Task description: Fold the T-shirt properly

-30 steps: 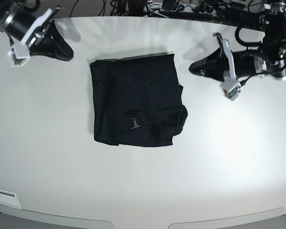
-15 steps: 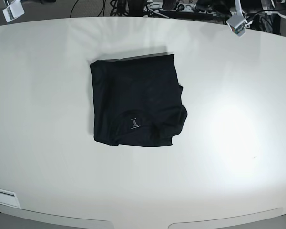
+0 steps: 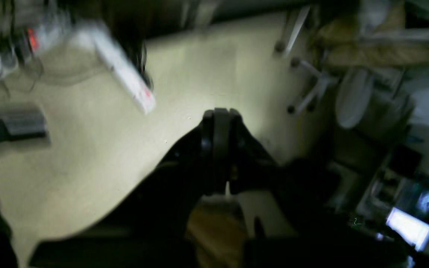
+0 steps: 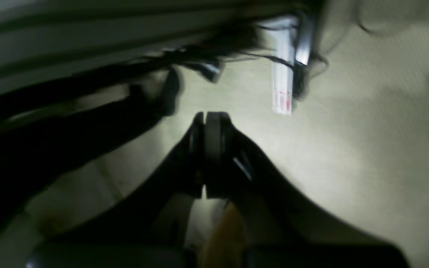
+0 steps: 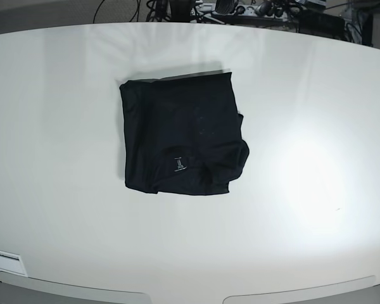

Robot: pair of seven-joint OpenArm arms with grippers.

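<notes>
Both arms have left the base view since a second ago, when they hung over the far corners of the table, while the T-shirt (image 5: 182, 140) lies just where it lay then. It sits folded into a rough rectangle a little left of the middle of the white table (image 5: 316, 190), its far edge straight, its right side bulging into a rounded lump near the front corner, and a tiny pale label (image 5: 177, 163) showing toward the front edge. Around it the glossy tabletop carries a broad bright glare patch to the right of the cloth. Beyond the far rim a tangle of dark cables (image 5: 177, 7) and equipment lines the room's edge. From the left wrist view the left gripper (image 3: 220, 115) has its dark fingers pressed together with nothing between them, over a pale beige floor (image 3: 88, 149); a white power strip (image 3: 123, 76) lies blurred there, with white chair legs (image 3: 307, 85) to the right and a lit screen (image 3: 408, 227) low in the corner. From the right wrist view the right gripper (image 4: 210, 117) is likewise closed and empty, above the same pale floor, with another blurred white strip (image 4: 282, 74) among black cables.
</notes>
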